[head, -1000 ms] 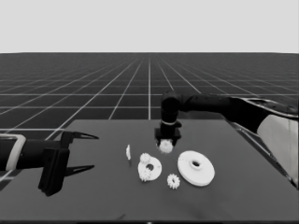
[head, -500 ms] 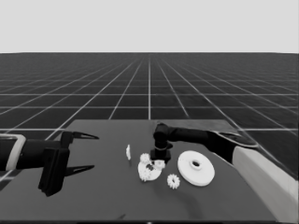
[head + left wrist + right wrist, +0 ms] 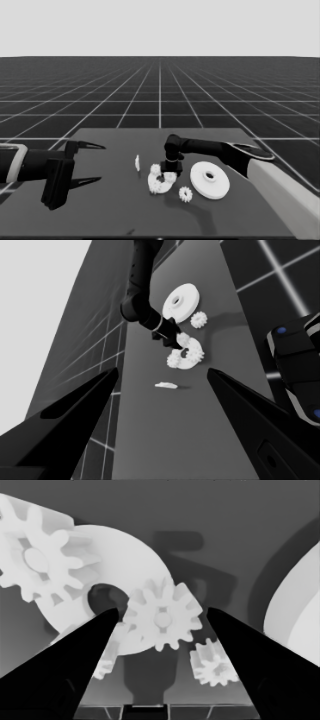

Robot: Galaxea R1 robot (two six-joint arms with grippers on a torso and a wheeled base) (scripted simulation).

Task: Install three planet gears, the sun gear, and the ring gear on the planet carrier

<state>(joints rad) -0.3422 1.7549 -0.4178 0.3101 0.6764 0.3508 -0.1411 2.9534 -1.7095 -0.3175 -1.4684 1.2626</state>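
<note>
The smaller round part [image 3: 161, 183] lies mid-surface, just left of the larger round part [image 3: 210, 180]. In the right wrist view a gear [image 3: 162, 618] sits on its rim beside the central hole, between the right end effector's [image 3: 160, 625] spread fingers; they do not look clamped on it. A second gear [image 3: 42, 562] rests on the far side of the disc, and another seems half hidden behind one finger. One loose gear [image 3: 185, 194] lies on the surface just in front, between the two round parts.

The step in hand looks like seating this gear. To do it well, I judge the end effector should rise straight up with its fingers wide, so neither tip drags the teeth or shifts the disc. Check that the gear lies flat, not tilted. The loose gear comes next, and the approach should avoid bumping the seated ones.

The thin white piece [image 3: 137, 162] lies apart to the left. The left end effector [image 3: 92, 162] waits, fingers spread, over the surface's [image 3: 100, 210] left end, holding nothing.
</note>
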